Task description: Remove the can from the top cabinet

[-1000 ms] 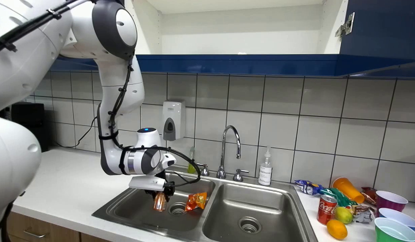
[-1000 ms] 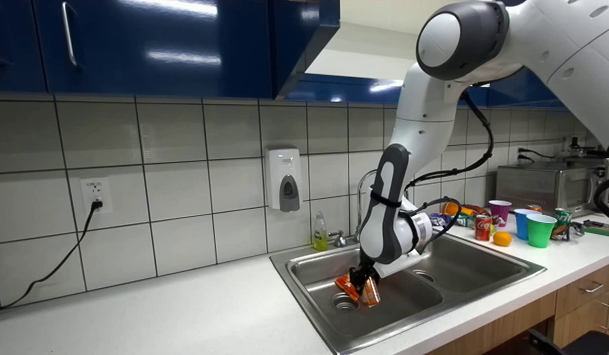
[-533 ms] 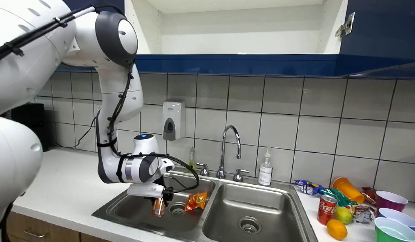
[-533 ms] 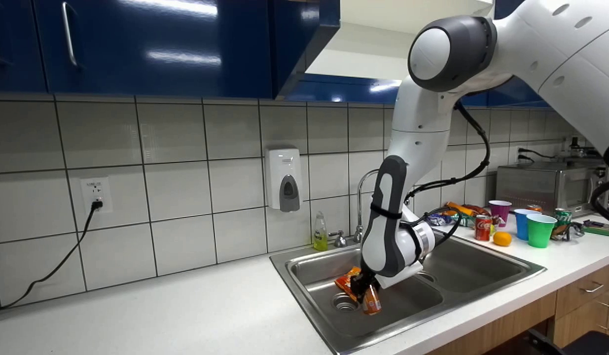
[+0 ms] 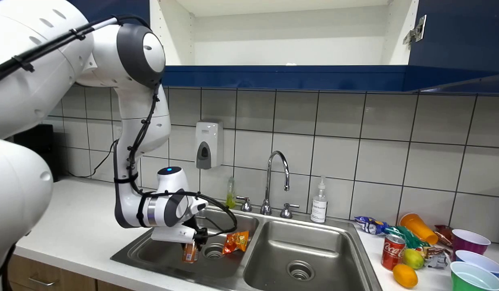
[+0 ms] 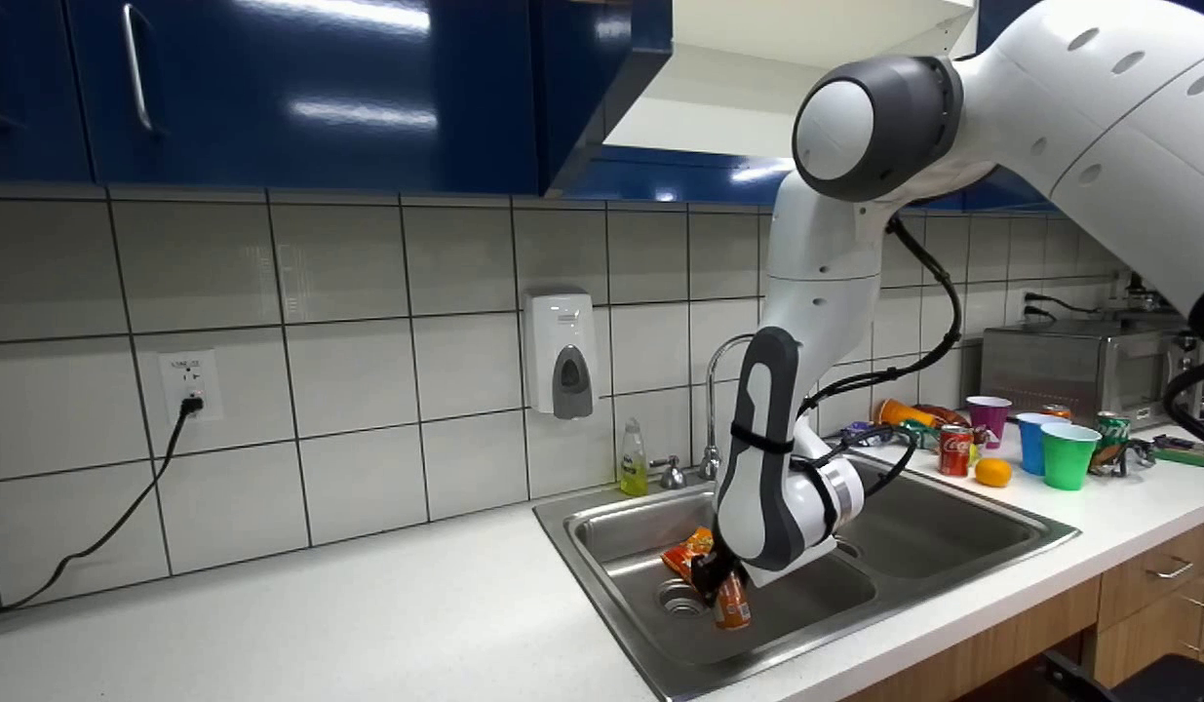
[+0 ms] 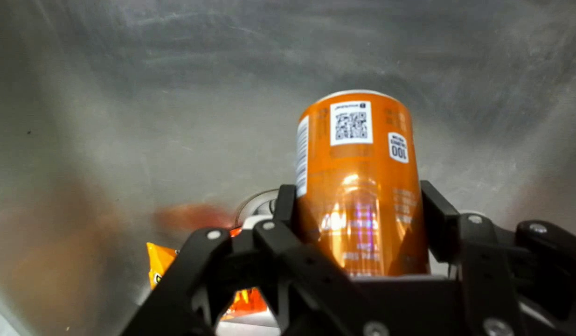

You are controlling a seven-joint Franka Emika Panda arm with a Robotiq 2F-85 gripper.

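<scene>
The orange can (image 7: 353, 168) stands between the two black fingers of my gripper (image 7: 360, 205) in the wrist view, with both fingers touching its sides. In both exterior views the gripper (image 5: 198, 237) (image 6: 717, 573) holds the can (image 5: 190, 254) (image 6: 733, 604) slightly tilted, low inside a sink basin beside the drain. Its upper part is hidden by the gripper. I cannot tell whether its bottom touches the basin floor. The top cabinet (image 5: 285, 76) hangs above with a blue door open and a white interior; no can shows in the visible part of it.
A red-orange wrapper (image 5: 235, 241) lies in the same basin (image 5: 160, 258) past the drain. A faucet (image 5: 269, 182) rises behind the sink. A red can (image 5: 393, 251), an orange (image 5: 405, 276), wrappers and cups (image 5: 473, 277) stand on the counter beyond the far basin.
The arm has moved down, lowering the gripper and the held can deeper into the sink basin. In an exterior view they hardly shift sideways. The can stays in the fingers.
</scene>
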